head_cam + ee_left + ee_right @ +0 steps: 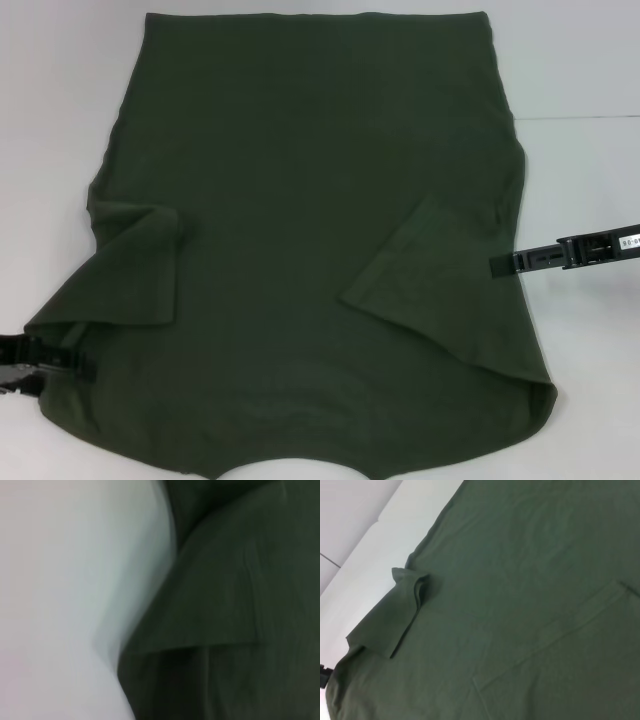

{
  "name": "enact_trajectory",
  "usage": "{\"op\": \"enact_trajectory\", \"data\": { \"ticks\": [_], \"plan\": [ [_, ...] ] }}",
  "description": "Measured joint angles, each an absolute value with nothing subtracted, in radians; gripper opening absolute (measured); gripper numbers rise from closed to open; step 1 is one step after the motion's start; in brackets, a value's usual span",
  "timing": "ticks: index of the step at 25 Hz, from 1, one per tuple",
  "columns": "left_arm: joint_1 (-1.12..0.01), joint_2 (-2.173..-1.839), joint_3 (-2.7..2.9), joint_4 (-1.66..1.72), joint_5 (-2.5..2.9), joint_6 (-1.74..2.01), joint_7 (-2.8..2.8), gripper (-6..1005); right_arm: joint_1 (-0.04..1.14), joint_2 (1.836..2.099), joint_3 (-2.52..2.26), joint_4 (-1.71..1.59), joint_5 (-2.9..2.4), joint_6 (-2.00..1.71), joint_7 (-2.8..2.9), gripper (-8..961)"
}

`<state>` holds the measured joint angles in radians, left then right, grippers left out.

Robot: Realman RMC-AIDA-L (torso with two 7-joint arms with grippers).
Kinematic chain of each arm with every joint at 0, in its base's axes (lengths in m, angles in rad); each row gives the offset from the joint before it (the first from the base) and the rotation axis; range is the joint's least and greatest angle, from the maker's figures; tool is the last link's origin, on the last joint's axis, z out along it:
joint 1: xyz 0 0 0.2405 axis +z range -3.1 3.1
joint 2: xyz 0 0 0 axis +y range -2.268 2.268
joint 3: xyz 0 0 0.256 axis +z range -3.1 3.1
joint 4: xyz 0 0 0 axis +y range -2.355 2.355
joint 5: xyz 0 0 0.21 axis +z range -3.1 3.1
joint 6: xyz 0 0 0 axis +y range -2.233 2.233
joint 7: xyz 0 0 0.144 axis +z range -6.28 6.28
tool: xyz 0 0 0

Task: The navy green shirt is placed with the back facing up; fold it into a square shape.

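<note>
The navy green shirt point(310, 250) is spread back-up on the white table point(590, 180), both sleeves folded inward. The left gripper point(88, 366) is seen at the shirt's left near edge, the right gripper point(497, 265) at its right edge; the left one's grip cannot be told, the right one is open. Bare table is seen along both sides.

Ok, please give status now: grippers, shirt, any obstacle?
Left gripper at shirt's near-left edge; right gripper at right edge. Navy green shirt flat, both sleeves folded inward. No obstacle seen.
</note>
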<state>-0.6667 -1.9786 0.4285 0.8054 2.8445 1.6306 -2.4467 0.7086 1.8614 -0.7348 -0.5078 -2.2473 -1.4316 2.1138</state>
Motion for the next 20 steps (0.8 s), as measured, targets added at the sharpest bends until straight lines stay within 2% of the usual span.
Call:
{"op": "enact_trajectory", "data": {
  "ticks": [20],
  "plan": [
    [-0.694,-1.988,0.449,0.790,2.842,1.644,-2.447,861,0.719,1.864,-0.753,-0.504,-2.247,-1.422,2.111,926]
  ]
}}
